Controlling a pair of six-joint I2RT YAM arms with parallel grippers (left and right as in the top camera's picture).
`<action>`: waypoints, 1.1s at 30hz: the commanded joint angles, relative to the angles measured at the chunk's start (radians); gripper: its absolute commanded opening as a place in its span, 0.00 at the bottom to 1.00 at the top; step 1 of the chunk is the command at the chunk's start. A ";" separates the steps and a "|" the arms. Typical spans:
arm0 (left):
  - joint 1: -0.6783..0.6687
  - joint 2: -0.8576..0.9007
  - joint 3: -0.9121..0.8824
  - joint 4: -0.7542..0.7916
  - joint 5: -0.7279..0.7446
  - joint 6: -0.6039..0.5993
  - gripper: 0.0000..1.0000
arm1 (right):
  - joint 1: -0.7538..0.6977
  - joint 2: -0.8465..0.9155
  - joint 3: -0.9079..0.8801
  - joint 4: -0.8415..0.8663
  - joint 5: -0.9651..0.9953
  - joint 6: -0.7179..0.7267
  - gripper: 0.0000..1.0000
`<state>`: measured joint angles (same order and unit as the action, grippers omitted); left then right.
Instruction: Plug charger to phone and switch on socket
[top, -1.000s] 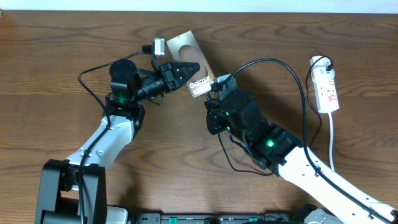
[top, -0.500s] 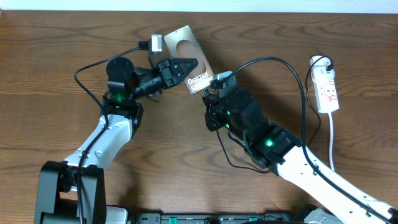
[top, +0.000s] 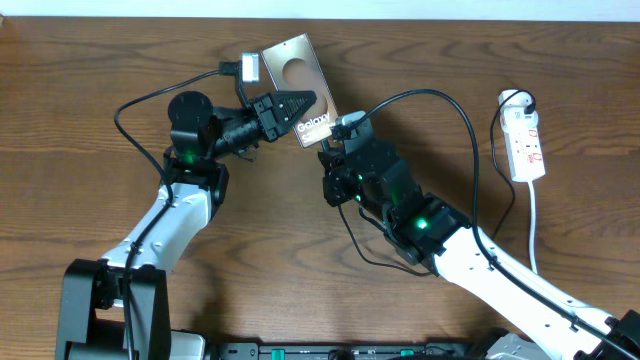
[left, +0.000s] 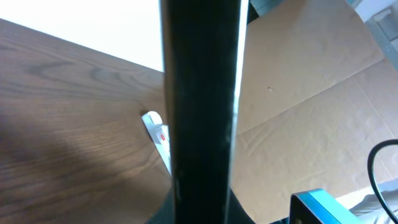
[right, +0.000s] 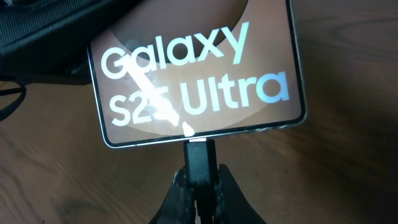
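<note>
Bronze phone (right: 199, 74) with white lettering, black charger (right: 200, 160), white socket (top: 527, 146)

The phone (right: 199, 74) is cut off at the top in the right wrist view; whether the charger (right: 200, 160) tip below it is seated cannot be told. Right of the phone, the switches of the socket (top: 525, 140) are too small to read.

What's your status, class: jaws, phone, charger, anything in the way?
Left jaws shut on phone. Right jaws shut on charger, tip at phone's short edge, seating unclear. Nothing between them.

overhead looks down; right wrist hugs phone (right: 199, 74)
</note>
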<state>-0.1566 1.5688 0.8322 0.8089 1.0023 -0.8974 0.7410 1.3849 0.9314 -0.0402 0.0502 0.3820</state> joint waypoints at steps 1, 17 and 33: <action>-0.072 0.000 -0.051 -0.037 0.338 0.033 0.07 | -0.016 -0.031 0.088 0.135 0.002 -0.008 0.01; -0.068 0.000 -0.051 -0.045 0.241 0.045 0.07 | -0.014 -0.069 0.088 -0.140 -0.104 0.032 0.37; -0.068 0.000 -0.051 -0.468 -0.025 0.270 0.07 | -0.014 -0.356 0.088 -0.470 -0.012 0.032 0.83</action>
<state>-0.2260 1.5730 0.7696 0.3569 1.0363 -0.7105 0.7315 1.1042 0.9977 -0.4625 -0.0612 0.4160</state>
